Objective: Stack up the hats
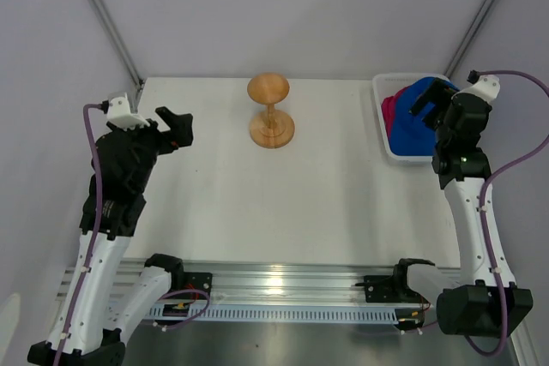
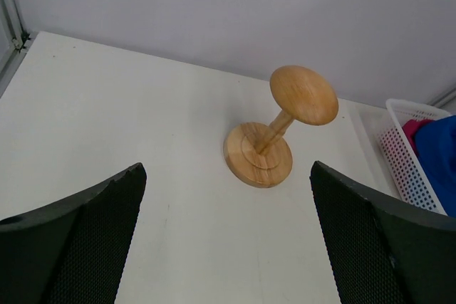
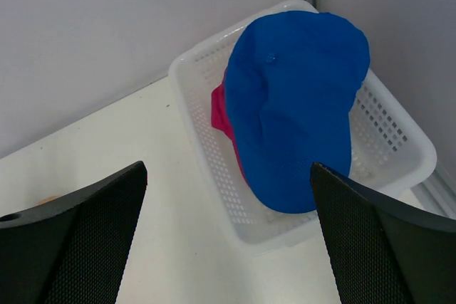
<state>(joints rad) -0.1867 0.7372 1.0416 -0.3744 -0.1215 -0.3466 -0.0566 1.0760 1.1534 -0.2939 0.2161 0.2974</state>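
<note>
My left gripper (image 1: 176, 129) is hanging wide open, facing the wooden stand (image 1: 271, 113). My right gripper (image 1: 431, 99) is hovering just as wide over the white mesh basket (image 3: 191, 80), where the blue cap (image 3: 299, 105) is sitting on top of a pink cap (image 3: 221, 112).

The left arm (image 1: 103, 212) rises from its base with the elbow bent. The left claw (image 1: 178, 129) is raised above the desk, pointing inward, jaws spread wide and holding nothing. The right arm (image 1: 473, 212) reaches straight forward. The right claw (image 1: 435, 97) points nearly level, jaws equally wide and empty.
</note>
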